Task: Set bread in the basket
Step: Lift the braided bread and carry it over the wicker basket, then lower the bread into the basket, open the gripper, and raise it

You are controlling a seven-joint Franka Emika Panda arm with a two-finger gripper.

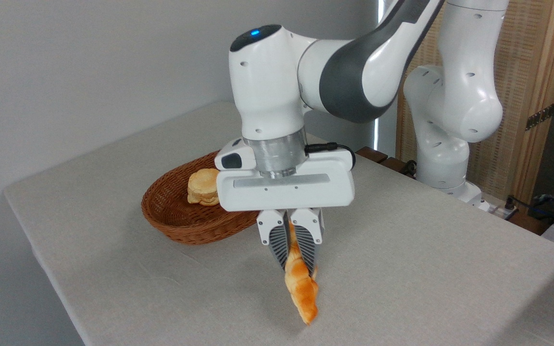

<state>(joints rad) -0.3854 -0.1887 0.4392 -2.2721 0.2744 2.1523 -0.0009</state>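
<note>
The bread (301,288), a long glossy orange-brown braided loaf, hangs almost upright with its pointed lower end just above the grey tablecloth. My gripper (296,266) is shut on its upper half, grey ribbed fingers (278,247) on both sides. The oval reddish-brown wicker basket (171,223) sits on the table to the left and behind, partly hidden by the gripper body. The bread is outside the basket, to the right of its rim.
A small round pale-golden bun (202,187) lies inside the basket. The arm's white base (443,163) stands at the back right. The table's left edge (36,250) runs close to the basket. Wooden screens stand behind the arm.
</note>
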